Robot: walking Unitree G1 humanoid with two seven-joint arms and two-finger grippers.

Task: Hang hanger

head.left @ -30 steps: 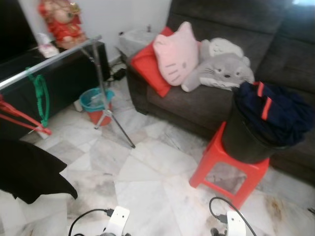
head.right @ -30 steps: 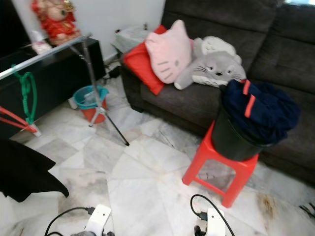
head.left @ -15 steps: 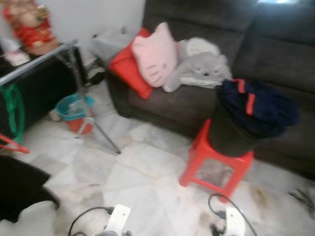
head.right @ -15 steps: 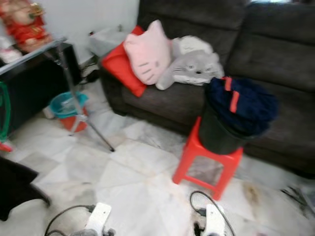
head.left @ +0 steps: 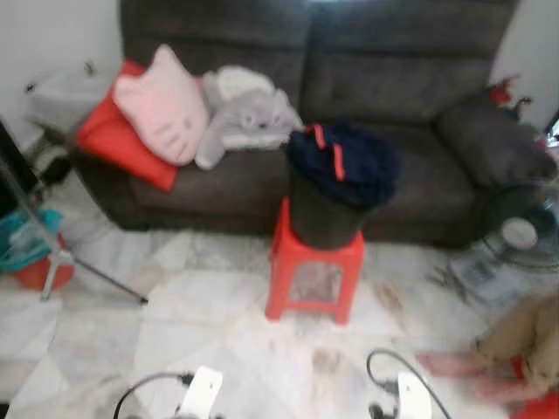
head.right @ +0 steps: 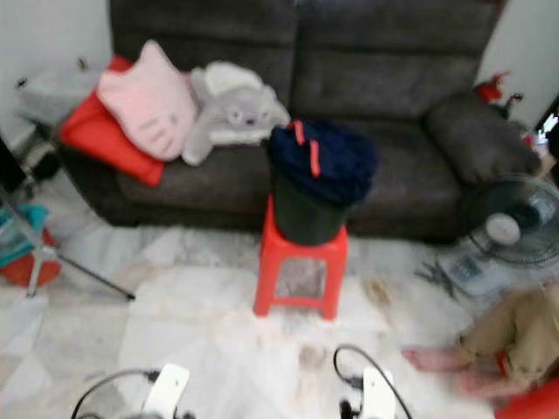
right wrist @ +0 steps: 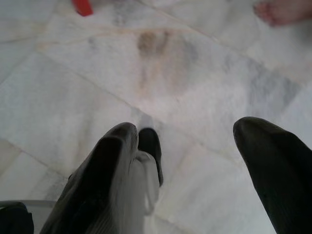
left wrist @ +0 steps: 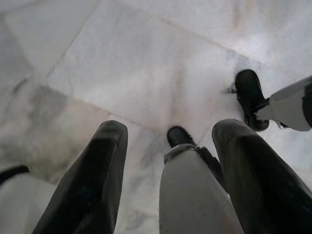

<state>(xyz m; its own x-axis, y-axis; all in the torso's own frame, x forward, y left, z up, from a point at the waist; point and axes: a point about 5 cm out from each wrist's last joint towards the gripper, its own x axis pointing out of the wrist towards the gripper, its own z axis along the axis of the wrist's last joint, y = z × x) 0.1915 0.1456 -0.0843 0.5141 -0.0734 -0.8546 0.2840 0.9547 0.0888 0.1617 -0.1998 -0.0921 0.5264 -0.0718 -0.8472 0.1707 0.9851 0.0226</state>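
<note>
Left gripper (left wrist: 168,195): jaws spread wide, nothing between them; arm hangs low, pointing at the marble floor (left wrist: 146,63).
Right gripper (right wrist: 195,175): jaws likewise wide apart and empty, aimed at the same floor; a bare foot (right wrist: 285,9) sits at the frame's edge.
Hanger: none identifiable in any view; neither gripper holds one. The task's own item is therefore unlocated at this moment.
Red stool (head.right: 299,271): stands on the floor ahead, just before the sofa (head.right: 384,78).
Black bucket (head.right: 304,214): rests on the stool, heaped with dark navy clothing (head.right: 321,157) bearing red stripes.
Sofa contents: pink cat cushion (head.right: 148,100), red cushion (head.right: 105,140), grey plush toy (head.right: 231,113).
Stand leg (head.right: 74,279): thin metal, slanting across the floor at the robot's left, beside a teal and red basin (head.right: 22,249).
Fan (head.right: 515,223): on the floor at the right.
Seated person (head.right: 511,336): at lower right, legs stretched across the floor.
Hazards, judged: head views are blurred, so walking on risks clipping the stool and tipping the bucket, snagging the stand leg, or stepping near the person's feet.
</note>
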